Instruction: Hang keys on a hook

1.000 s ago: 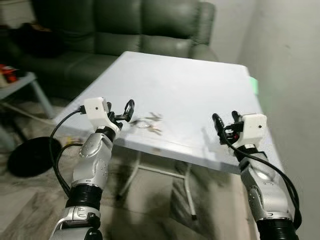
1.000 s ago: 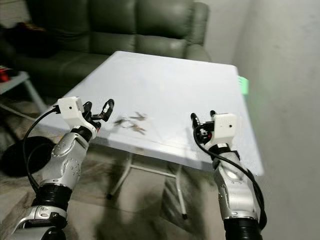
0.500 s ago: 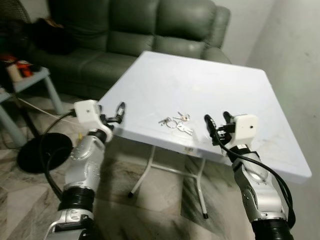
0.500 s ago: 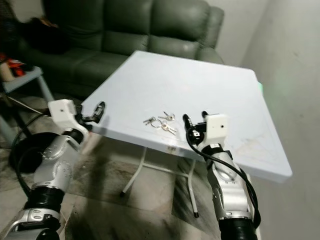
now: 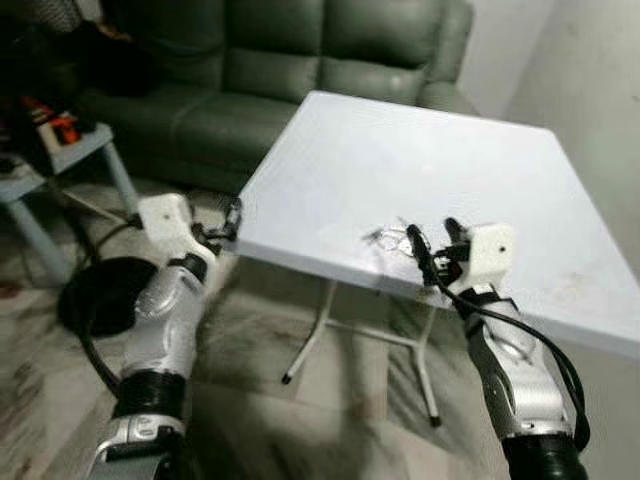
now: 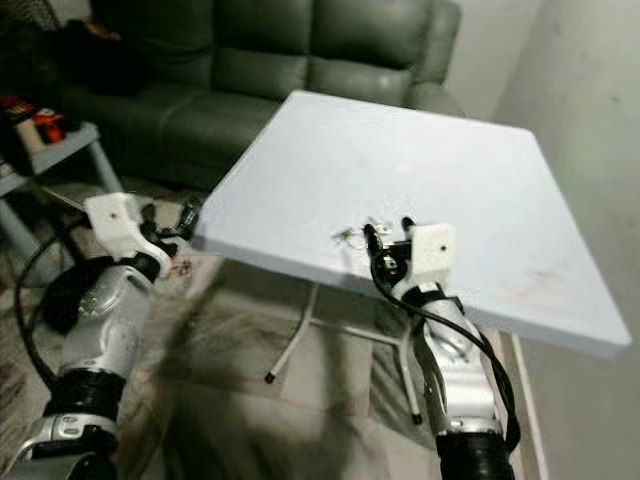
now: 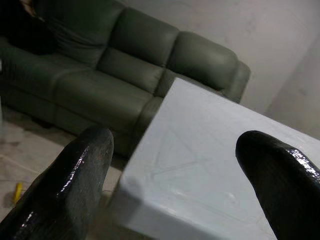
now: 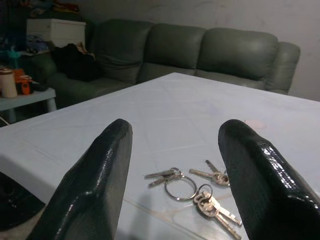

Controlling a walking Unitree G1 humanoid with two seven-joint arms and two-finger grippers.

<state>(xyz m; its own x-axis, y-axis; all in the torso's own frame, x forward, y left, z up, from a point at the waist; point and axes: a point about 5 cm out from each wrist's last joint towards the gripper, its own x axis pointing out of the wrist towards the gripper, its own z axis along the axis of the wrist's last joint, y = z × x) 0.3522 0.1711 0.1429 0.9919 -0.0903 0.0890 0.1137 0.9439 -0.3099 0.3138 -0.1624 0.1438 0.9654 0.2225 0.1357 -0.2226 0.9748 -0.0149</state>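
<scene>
Right end effector gapes before keys on white table.

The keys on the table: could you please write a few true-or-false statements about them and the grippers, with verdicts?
1. The keys lie on the white table. True.
2. The right gripper is shut on the keys. False: it is open, with the keys lying ahead of it.
3. The left gripper is open near the table's corner. True.
4. A wooden chair stands behind the table. False: a dark green sofa does.
</scene>
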